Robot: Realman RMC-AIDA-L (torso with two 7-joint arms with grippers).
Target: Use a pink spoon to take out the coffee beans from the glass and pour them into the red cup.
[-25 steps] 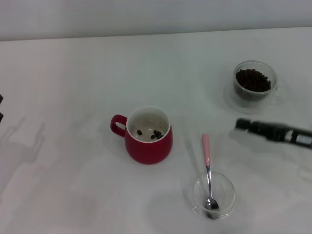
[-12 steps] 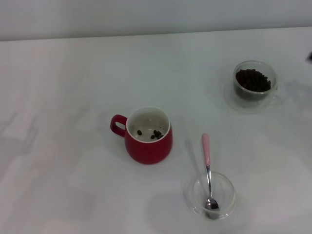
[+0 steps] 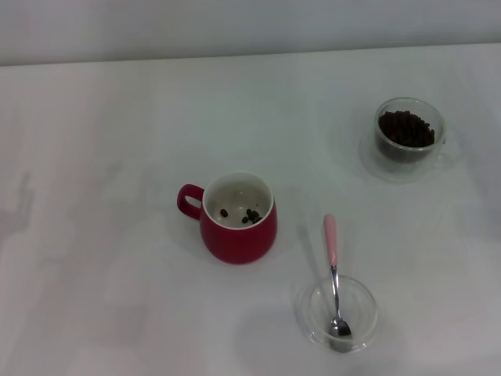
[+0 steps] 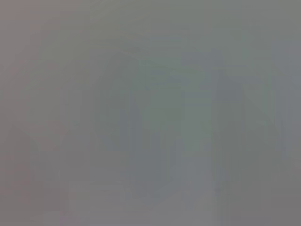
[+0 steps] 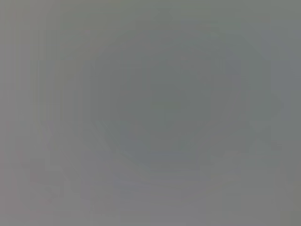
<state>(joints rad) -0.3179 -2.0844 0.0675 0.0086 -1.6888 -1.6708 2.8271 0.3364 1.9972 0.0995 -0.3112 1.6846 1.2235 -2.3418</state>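
Observation:
The red cup (image 3: pixel 237 218) stands at the middle of the white table with a few coffee beans (image 3: pixel 249 215) on its white inside. The glass (image 3: pixel 409 139) at the far right holds a dark heap of coffee beans (image 3: pixel 406 128). The pink spoon (image 3: pixel 334 273) lies with its metal bowl in a shallow clear dish (image 3: pixel 341 313) and its pink handle pointing away from me. Neither gripper shows in the head view. Both wrist views are a plain grey blur.
The white table (image 3: pixel 117 141) runs back to a pale wall along the far edge. A faint shadow lies on the table at the far left.
The right arm, seen one second ago near the glass, has drawn out of view to the right. The dark piece at the left edge is gone too. Cup, glass and spoon stayed put.

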